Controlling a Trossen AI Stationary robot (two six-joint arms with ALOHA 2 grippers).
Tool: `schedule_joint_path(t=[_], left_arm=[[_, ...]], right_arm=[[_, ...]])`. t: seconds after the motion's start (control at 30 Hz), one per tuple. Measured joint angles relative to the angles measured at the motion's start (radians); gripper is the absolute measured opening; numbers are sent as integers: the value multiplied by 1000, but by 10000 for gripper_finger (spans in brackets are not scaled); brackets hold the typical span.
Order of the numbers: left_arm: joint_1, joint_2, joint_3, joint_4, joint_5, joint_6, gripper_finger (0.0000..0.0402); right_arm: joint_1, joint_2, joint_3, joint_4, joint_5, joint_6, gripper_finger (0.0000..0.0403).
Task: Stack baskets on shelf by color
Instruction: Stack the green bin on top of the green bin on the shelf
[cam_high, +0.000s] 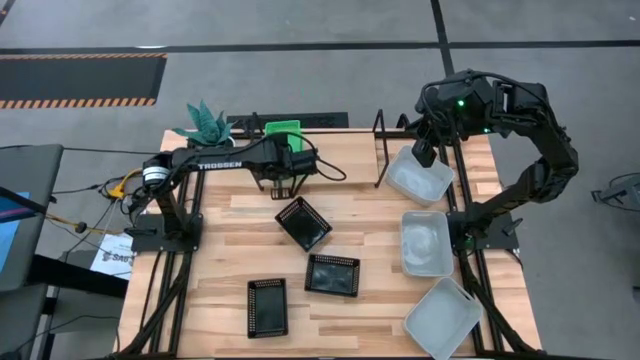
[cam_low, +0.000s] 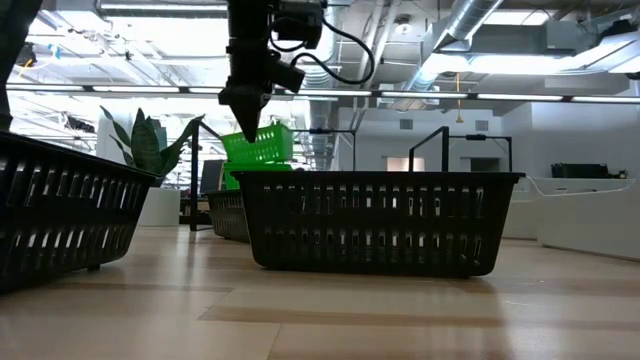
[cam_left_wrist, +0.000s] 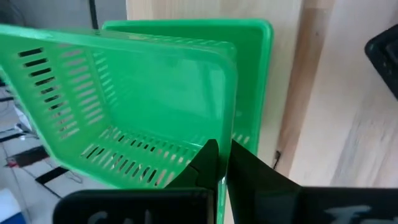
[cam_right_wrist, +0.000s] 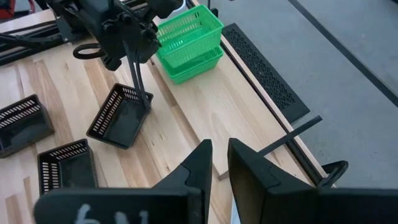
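Note:
My left gripper is at the table's far edge, shut on a green basket that tilts over the other green baskets on the shelf board. Three black mesh baskets rest on their bases on the tabletop. Three translucent white baskets line the right side. My right gripper hangs high above the far end of the farthest white one, its fingers nearly together. My left gripper pinches the green basket's side wall at its rim, one finger inside and one outside, coming from above and pointing down. The basket is tilted and held above the green basket below it. My right gripper is slightly open above the farthest white basket, holding nothing. Only a pale sliver shows between its fingers, which hide the rest of the basket.
The shelf's black wire end loop stands just left of the farthest white basket. A potted plant sits at the far left corner. Bare shelf board lies between the green stack and that end loop.

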Motion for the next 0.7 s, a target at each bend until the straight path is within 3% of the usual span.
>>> schedule_joint_path(t=[0.4,0.7], left_arm=[[0,0,0,17,32,19,1],[1,0,0,17,47,46,30]], right_arm=[[0,0,0,0,0,-1,78],[0,0,0,-1,0,0,78]])
